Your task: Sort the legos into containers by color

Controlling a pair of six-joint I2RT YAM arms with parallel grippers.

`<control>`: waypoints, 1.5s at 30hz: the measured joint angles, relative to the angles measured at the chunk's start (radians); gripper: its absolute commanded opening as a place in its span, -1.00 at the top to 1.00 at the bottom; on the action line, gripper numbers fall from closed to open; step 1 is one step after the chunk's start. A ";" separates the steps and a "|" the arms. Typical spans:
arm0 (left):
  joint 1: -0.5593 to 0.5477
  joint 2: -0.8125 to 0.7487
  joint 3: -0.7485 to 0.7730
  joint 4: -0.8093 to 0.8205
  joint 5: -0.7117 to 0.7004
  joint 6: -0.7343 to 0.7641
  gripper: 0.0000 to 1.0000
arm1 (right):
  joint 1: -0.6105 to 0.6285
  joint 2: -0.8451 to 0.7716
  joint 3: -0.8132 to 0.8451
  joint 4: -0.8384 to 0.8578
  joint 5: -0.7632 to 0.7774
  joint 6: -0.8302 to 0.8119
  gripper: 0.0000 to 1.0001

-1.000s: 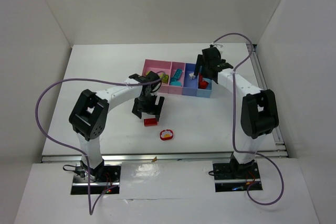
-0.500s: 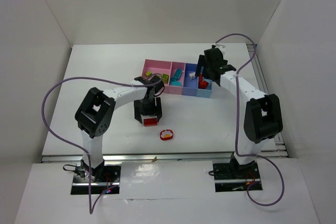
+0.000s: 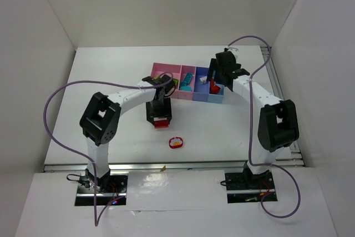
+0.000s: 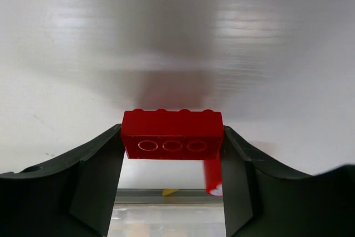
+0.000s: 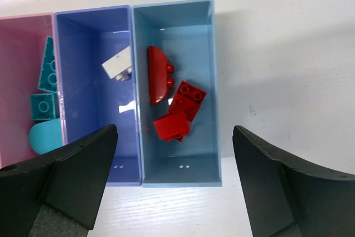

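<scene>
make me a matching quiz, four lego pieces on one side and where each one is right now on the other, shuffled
Pieces
1. red brick
2. white brick
3. teal bricks
4. round red-rimmed piece

Places
a. in the periwinkle bin
b. lying on the table
c. held in the left gripper
d. in the pink bin

Pairs: 1-c, 2-a, 3-d, 4-b

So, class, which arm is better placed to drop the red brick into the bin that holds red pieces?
Left. The left gripper is shut on the red brick. The right gripper hangs open and empty over the light-blue bin, so it would first have to fetch the brick.
</scene>
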 measured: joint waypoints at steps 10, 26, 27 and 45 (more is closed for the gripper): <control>-0.041 0.041 0.441 -0.025 0.097 0.124 0.07 | -0.002 -0.241 -0.090 -0.031 0.170 0.031 -0.83; -0.054 0.431 0.898 0.275 0.303 0.142 -0.14 | -0.010 -0.573 -0.174 -0.216 0.387 0.127 -0.81; -0.054 0.446 0.909 0.306 0.314 0.134 -0.14 | -0.010 -0.573 -0.174 -0.232 0.386 0.130 -0.81; -0.052 0.673 1.014 0.745 0.300 0.008 -0.93 | -0.010 -0.631 -0.082 -0.386 0.448 0.143 -0.81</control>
